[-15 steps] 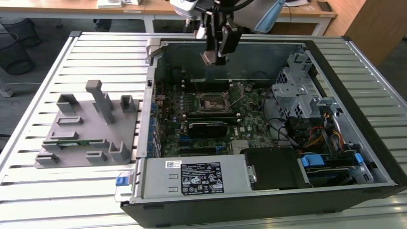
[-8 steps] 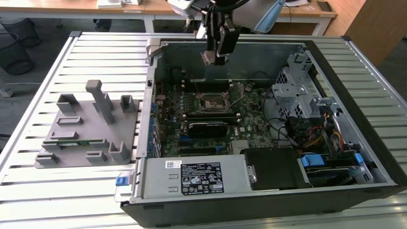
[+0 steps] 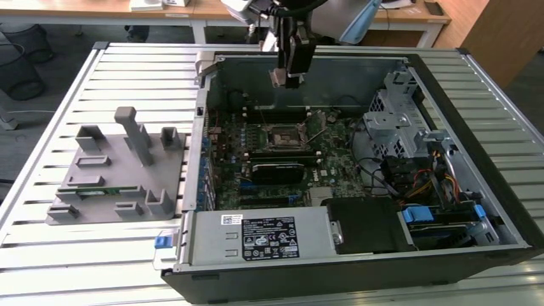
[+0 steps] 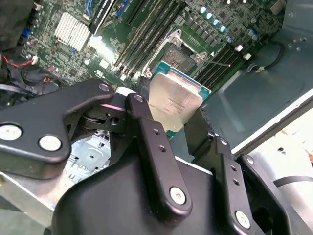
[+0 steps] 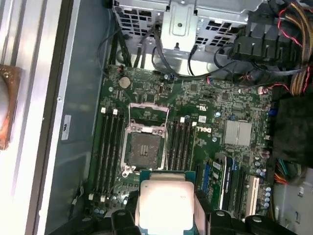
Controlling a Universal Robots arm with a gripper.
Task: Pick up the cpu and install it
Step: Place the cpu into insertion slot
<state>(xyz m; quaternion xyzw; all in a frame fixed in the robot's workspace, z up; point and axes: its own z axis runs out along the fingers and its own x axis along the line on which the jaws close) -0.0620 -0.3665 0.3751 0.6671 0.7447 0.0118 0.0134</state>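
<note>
My gripper (image 3: 286, 78) hangs over the far part of the open computer case (image 3: 476, 191), shut on the cpu (image 3: 286, 79). In both wrist views the cpu (image 4: 176, 100) (image 5: 164, 203) is a flat square chip with a silvery top plate and a thin green rim, clamped between the black fingers (image 4: 142, 117). The open motherboard socket (image 3: 281, 138) (image 5: 143, 149) (image 4: 177, 55) lies below it on the green board. The chip is held well above the socket, apart from it.
A grey fixture (image 3: 119, 172) on the slatted table (image 3: 102, 255), at the exterior view's left, holds a green memory stick (image 3: 98, 190). Inside the case are the power supply (image 3: 255, 239), a metal drive cage (image 3: 395, 121) and bundled cables (image 3: 425, 178).
</note>
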